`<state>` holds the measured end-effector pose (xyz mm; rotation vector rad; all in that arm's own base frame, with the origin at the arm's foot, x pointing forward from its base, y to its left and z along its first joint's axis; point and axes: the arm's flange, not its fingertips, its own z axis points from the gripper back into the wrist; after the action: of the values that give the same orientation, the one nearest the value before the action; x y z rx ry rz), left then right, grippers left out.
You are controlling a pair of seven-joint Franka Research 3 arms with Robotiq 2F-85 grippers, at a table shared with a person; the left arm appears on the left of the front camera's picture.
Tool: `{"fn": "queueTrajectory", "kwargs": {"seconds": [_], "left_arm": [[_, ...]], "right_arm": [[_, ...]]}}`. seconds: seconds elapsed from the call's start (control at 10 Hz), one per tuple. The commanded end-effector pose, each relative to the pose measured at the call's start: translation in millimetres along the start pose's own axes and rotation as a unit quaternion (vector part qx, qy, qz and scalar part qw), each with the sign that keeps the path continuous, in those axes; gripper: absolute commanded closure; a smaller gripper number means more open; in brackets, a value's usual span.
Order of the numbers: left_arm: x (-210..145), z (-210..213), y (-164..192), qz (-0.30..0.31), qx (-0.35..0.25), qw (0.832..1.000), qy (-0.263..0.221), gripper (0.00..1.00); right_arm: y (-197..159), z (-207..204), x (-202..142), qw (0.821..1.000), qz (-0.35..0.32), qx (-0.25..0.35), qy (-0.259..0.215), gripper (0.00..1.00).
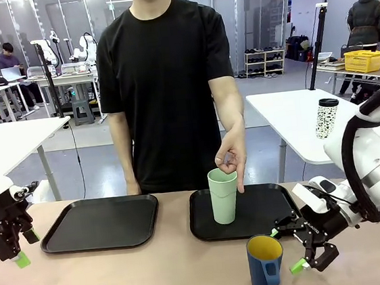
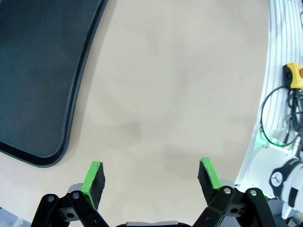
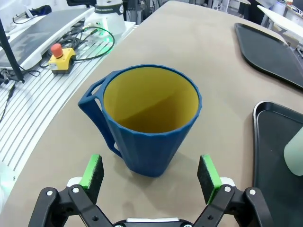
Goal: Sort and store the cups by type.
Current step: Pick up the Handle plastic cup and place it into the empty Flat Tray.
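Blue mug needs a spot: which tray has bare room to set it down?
The left tray is bare throughout. The right tray is free right of the green tumbler; crowded at its left, where a person's hand is at the tumbler's rim.

Left gripper [image 2: 151, 176] is hanging above the bare beige table [image 2: 175, 85], jaws standing wide apart, green pads [image 2: 92, 177] gripping nothing. Black tray [image 2: 33, 71] is lying at upper left, rounded corner near one pad. Yellow button box [image 2: 294, 75] is sitting by the ribbed rail [image 2: 279, 38] at right.
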<state>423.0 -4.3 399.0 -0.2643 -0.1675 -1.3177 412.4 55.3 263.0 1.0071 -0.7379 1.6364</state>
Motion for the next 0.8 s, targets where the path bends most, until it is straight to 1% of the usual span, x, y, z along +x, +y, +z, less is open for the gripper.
{"fn": "queueTrajectory", "kwargs": {"seconds": [0.0, 0.3, 0.7], "left_arm": [[-1.0, 0.2, 0.1, -0.003, 0.001, 1.0, -0.003, 0.0], [-1.0, 0.2, 0.1, -0.003, 0.001, 1.0, -0.003, 0.0], [-1.0, 0.2, 0.1, -0.003, 0.001, 1.0, -0.003, 0.0]], "right_arm": [[-4.9, -4.4, -0.5, 1.0, -0.007, 0.015, -0.007, 0.0], [-13.3, -17.9, -12.5, 0.999, 0.014, 0.03, -0.03, 0.0], [-20.5, -29.0, -17.8, 0.995, 0.045, 0.051, -0.073, 0.0]]}}
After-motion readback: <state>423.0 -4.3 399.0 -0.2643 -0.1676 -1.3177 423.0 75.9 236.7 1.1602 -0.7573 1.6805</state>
